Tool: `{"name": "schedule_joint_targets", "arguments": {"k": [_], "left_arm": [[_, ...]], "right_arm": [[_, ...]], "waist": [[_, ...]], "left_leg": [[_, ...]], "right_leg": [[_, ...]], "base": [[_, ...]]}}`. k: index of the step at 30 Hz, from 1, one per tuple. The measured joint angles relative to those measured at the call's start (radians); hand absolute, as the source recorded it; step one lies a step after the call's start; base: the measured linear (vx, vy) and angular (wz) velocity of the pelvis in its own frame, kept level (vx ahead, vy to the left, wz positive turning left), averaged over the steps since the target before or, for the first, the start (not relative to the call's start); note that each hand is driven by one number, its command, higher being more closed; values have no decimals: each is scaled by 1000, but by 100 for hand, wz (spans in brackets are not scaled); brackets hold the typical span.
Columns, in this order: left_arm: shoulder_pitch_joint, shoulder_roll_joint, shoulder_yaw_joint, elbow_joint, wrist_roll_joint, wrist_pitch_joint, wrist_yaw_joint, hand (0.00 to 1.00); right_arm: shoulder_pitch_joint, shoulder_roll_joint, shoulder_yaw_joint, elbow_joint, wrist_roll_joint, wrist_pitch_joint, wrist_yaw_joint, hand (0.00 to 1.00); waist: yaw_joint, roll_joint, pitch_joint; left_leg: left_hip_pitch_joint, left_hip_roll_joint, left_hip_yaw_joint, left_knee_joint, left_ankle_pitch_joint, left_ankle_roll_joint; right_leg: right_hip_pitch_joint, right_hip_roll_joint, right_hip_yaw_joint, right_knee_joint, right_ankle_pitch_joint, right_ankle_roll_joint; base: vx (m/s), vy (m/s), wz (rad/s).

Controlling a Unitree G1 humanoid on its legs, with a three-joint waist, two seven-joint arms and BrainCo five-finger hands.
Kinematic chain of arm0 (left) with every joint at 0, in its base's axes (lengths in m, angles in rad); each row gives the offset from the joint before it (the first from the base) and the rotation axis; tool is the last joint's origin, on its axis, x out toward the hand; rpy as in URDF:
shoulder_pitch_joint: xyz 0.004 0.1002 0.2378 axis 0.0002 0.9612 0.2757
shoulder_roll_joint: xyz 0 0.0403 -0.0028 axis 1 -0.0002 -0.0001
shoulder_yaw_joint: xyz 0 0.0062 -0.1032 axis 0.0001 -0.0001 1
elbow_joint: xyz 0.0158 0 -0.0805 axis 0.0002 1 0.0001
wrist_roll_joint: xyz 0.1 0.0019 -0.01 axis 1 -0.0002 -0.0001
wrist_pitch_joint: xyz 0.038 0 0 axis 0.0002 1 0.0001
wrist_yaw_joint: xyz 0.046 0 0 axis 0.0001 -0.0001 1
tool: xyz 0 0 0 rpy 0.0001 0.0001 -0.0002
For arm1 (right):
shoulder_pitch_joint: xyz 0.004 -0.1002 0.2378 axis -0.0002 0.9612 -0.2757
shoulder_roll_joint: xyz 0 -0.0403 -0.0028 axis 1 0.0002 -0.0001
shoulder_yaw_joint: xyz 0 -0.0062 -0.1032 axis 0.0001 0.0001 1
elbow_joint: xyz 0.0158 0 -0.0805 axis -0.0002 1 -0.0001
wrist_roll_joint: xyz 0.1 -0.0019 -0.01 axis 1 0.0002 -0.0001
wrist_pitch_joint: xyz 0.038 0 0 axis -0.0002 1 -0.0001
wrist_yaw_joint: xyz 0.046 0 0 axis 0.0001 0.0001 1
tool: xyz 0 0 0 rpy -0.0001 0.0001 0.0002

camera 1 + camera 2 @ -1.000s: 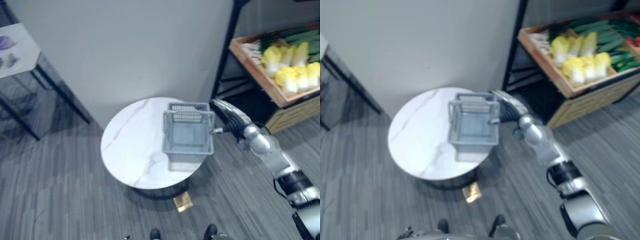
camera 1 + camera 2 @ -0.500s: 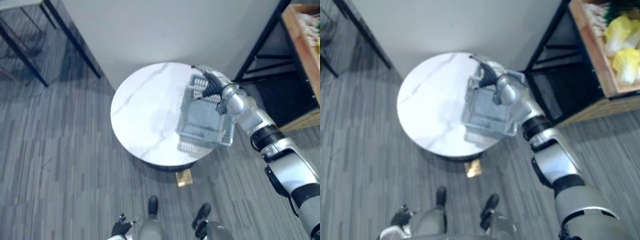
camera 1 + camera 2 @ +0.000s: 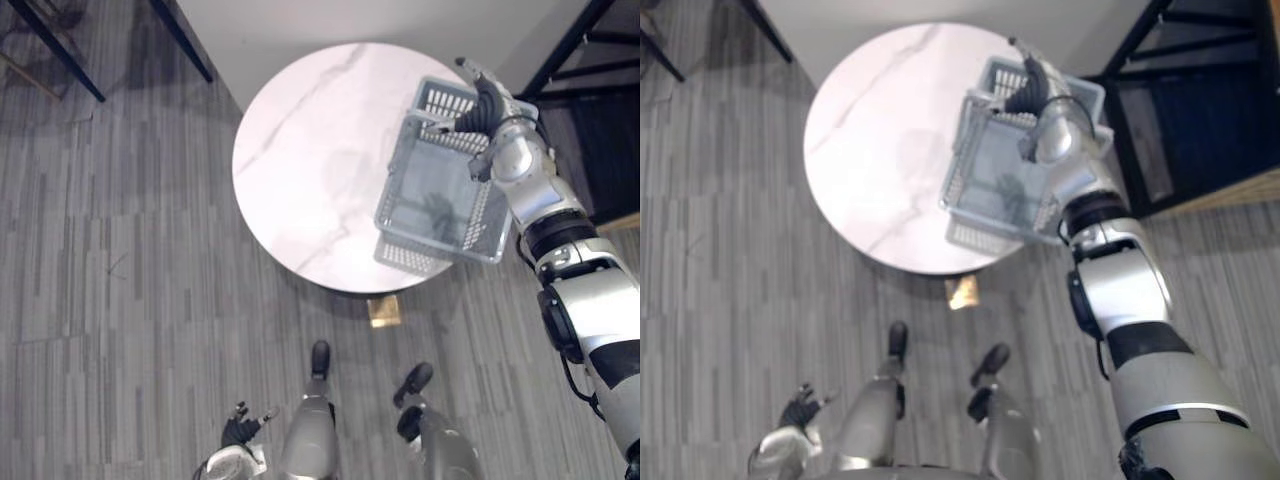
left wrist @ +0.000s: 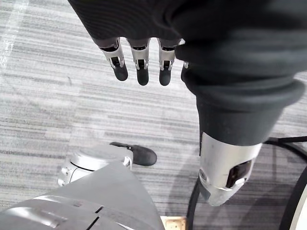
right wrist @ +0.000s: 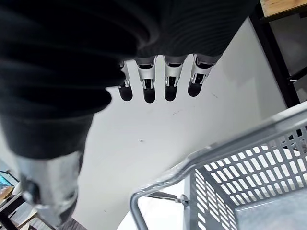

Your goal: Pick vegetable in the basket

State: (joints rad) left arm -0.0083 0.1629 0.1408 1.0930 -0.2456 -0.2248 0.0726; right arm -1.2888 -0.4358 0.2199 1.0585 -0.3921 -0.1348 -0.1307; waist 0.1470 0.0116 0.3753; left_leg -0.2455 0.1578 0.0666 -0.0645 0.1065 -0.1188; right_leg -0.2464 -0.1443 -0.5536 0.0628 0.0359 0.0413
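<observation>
Obs.: grey perforated plastic basket (image 3: 435, 205) sits tilted at the right edge of the round white marble-topped table (image 3: 310, 150), its right side overhanging the grey striped floor (image 3: 120, 300). My right hand (image 3: 482, 105) is at the basket's far rim. In the right wrist view its fingers (image 5: 148, 88) hang loosely extended, thumb apart, nothing clasped; the basket's grey handle bar (image 5: 163, 184) runs just past them. Contact with the rim: cannot tell. My left hand (image 3: 238, 430) hangs low on the near left over the floor, fingers (image 4: 140, 67) relaxed and holding nothing.
</observation>
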Motion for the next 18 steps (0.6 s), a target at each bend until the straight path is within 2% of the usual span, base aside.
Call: {"name": "schedule_joint_targets", "arguments": {"k": [5, 8, 14, 18], "left_arm": [[-14, 1, -21, 1, -63, -6, 1, 0], [-22, 1, -28, 0, -65, -7, 1, 0], [-34, 2, -50, 1, -65, -7, 1, 0], [-34, 2, -61, 1, -66, -7, 1, 0]], "right_arm": [[-1, -22, -14, 12, 0, 5, -17, 0], [-1, -24, -14, 12, -1, 4, -17, 0], [-7, -54, 8, 14, -8, -1, -21, 0], [-12, -59, 32, 18, -83, -2, -26, 0]], "waist": [[-2, 16, 31], [-2, 28, 39], [-3, 34, 55], [-3, 39, 58]], "left_leg": [[-14, 0, -2, 3, 2, 1], [-18, -1, -1, 3, 2, 1], [-34, -5, -1, 8, 4, 2], [-41, -10, 1, 14, 5, 2]], "right_leg": [[-12, -1, -1, 2, 1, -1], [-17, -2, 0, 2, 1, -1], [-33, -8, 2, 9, 1, -1], [-44, -14, 8, 16, 1, -1]], "base": [[0, 0, 0], [0, 0, 0], [0, 0, 0], [-2, 5, -1]]}}
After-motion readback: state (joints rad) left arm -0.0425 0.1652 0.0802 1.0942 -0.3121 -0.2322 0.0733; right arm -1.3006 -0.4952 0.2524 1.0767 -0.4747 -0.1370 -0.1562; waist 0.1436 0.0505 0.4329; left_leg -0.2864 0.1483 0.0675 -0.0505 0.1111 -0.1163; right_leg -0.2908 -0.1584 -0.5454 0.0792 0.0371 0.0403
